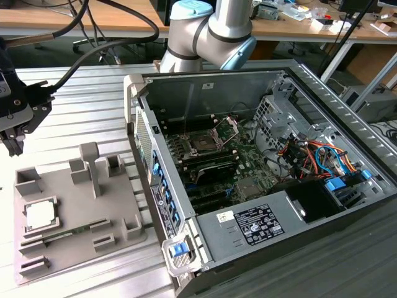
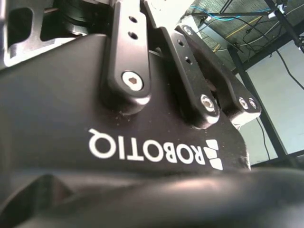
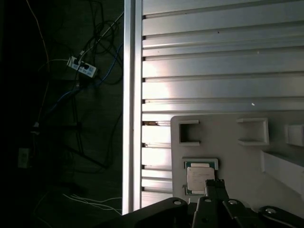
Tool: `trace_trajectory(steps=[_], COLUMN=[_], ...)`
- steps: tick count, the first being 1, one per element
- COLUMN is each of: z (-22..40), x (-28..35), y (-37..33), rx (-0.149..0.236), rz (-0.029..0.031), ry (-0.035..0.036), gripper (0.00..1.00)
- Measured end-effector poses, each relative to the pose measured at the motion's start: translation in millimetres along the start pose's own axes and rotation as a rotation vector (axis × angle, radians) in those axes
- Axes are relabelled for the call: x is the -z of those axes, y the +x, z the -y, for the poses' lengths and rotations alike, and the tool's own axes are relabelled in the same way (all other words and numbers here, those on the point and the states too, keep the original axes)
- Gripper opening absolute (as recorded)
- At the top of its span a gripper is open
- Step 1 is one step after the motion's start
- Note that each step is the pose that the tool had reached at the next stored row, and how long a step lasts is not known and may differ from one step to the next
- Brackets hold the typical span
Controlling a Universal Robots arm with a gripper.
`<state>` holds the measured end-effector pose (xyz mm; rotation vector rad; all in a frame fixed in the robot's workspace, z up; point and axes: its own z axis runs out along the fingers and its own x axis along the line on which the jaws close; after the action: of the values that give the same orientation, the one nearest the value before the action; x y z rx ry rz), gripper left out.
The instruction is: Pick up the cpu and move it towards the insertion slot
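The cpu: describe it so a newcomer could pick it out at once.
On the exterior view's left, beside the open computer case, lies a grey fixture plate. The cpu sits in a recess near its left edge: a flat, pale silvery square among grey plastic blocks.

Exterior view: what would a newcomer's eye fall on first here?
The open computer case takes up the exterior view's centre and right, with the insertion slot near its middle, metal plate lifted. On the exterior view's left, the pale cpu lies in a grey fixture. The gripper hangs above that fixture at the left edge, apart from the cpu.
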<state>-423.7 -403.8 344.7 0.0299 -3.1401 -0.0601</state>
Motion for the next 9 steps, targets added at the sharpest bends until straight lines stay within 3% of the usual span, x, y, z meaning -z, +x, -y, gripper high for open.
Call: trace_trajectory(steps=[9], z=[0.0], x=[-0.2], y=[2.0], rx=[0.000], rz=[0.0000], ry=[0.0000], gripper=[0.11])
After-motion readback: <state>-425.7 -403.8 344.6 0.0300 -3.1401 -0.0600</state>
